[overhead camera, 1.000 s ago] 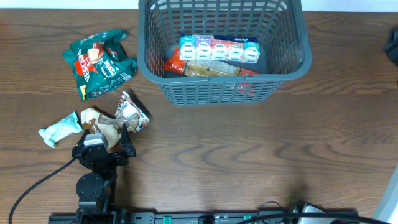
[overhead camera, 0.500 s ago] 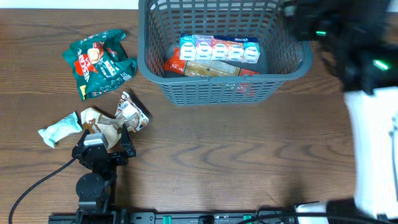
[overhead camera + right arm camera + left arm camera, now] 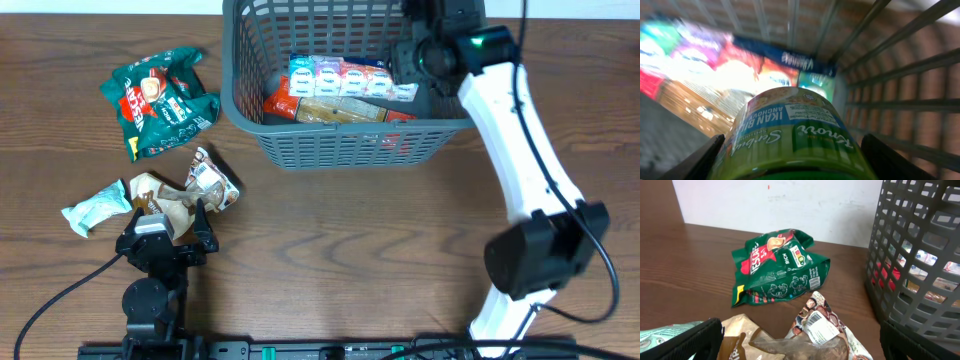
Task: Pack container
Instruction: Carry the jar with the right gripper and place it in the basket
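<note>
**Holding a tin [image 3: 790,132] inside the container [image 3: 350,130]**

Overhead: hovering the right claw [image 3: 412,58] within the dark grey lattice container, long axis lying crosswise beneath it; resting the left claw [image 3: 170,212], fingers apart, well away beside packets [image 3: 190,185].
Left wrist: facing the container [image 3: 910,255] off right.
Right wrist: clamping the green-labelled tin, boxes [image 3: 715,55] lying just below.

The container [image 3: 340,145] is a big dark grey basket made of plastic. It has four straight sides full of little slots, a thick rim and a flat floor with no holes. It stands upright with its open top facing up. It sits at 12 o'clock on the brown desk [image 3: 400,250], by the far edge. Some food packs [image 3: 345,80] lie inside, near its 6 o'clock wall.
</note>
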